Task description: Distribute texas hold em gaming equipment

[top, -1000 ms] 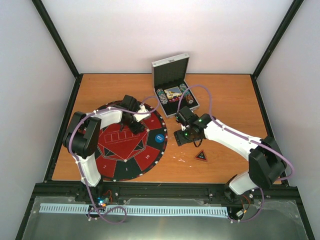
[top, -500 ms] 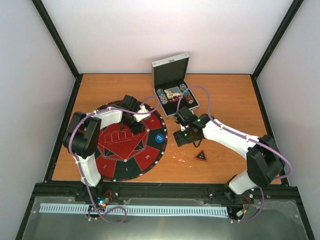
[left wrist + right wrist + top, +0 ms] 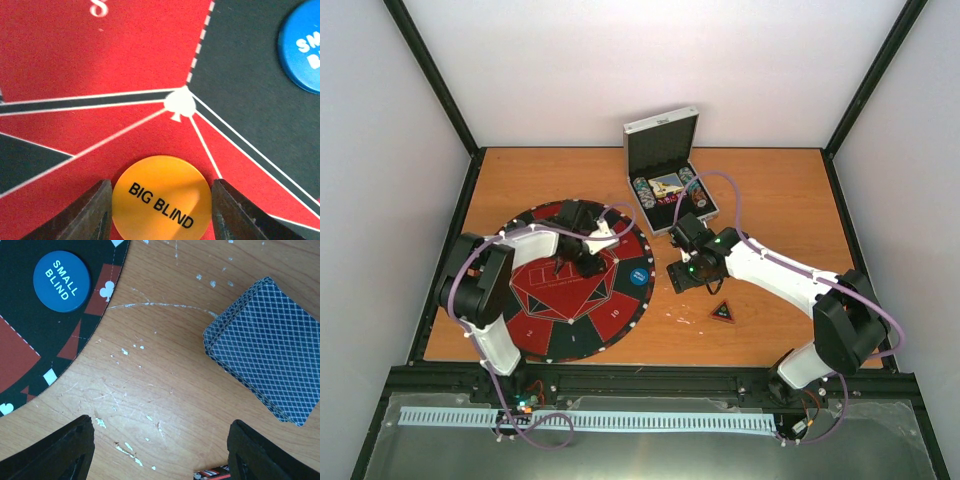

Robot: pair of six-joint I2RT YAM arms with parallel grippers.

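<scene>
Overhead, left tool [image 3: 584,262]: low over the middle of the round mat [image 3: 570,338], its arm reaching in from the left
Overhead, right tool [image 3: 682,276]: low over the bare counter [image 3: 770,200] just off the mat's right edge, between the open case [image 3: 660,135] and the triangle marker [image 3: 722,312]
Overhead, blue disc [image 3: 638,275]: flat on the mat's right part, just left of the right tool
Overhead, chips [image 3: 640,188]: ranked in the case, well behind both tools
Left wrist, yellow disc [image 3: 161,197]: flat on a red field of the mat, marked BIG BLIND, centred between the two fingers [image 3: 95,210]
Left wrist, tool state: fingers apart by the disc's width, one at each edge; whether they press it or merely flank it, I cannot tell
Left wrist, key relation: the disc sits square on the closing line, so no sideways shift looks needed; being round, it has no long axis
Right wrist, tool state: spread wide, mostly bare wood between the fingers [image 3: 60,450], with the triangle marker's edge showing beside the right one
Right wrist, deck of cards [image 3: 265,350]: face down on the counter, ahead of the tool and off toward the finger on the view's right, not between the fingers
Right wrist, deck's long axis: slants from upper left to lower right, askew to the line between the fingers
Right wrist, nearer arm: the right one by far; taking the deck would likely call for a reach forward and rightward, plus a wrist turn
</scene>
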